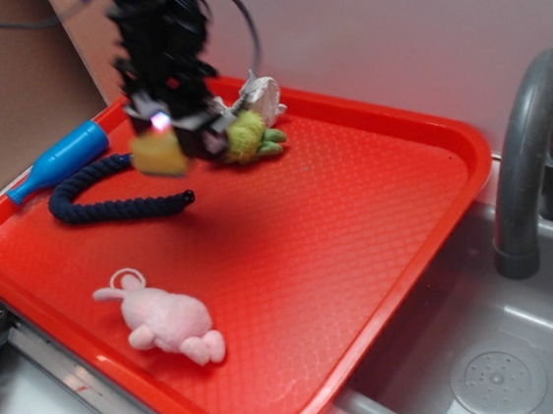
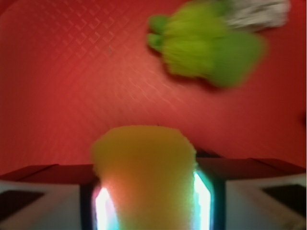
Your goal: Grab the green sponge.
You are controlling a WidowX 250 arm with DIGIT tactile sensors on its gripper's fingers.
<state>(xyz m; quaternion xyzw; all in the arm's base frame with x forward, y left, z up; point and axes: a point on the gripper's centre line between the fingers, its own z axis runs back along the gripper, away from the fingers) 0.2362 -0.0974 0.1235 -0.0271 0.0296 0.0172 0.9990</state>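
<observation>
Currently catalogued: one green sponge (image 1: 159,154), a yellow foam block, clamped between the two fingers of the claw (image 1: 163,145) and held clear above the red tray (image 1: 357,218) near its far left corner; the wrist view shows the sponge (image 2: 144,172) filling the gap between both fingers (image 2: 38,196), its scouring face not visible, possibly turned away. One fuzzy green plush toy (image 1: 249,136), lying on the tray just beside the claw, to the right in the exterior view, touching a crumpled whitish item (image 1: 263,95) behind it whose make cannot be told. One dark blue braided rope (image 1: 117,199), curved on the tray below the claw. One blue bottle-shaped object (image 1: 59,161) at the tray's left edge. One pink plush bunny (image 1: 165,318), lying near the tray's front edge, well apart from the claw. One grey faucet (image 1: 527,141) over a grey sink (image 1: 492,372), to the right of the tray.
</observation>
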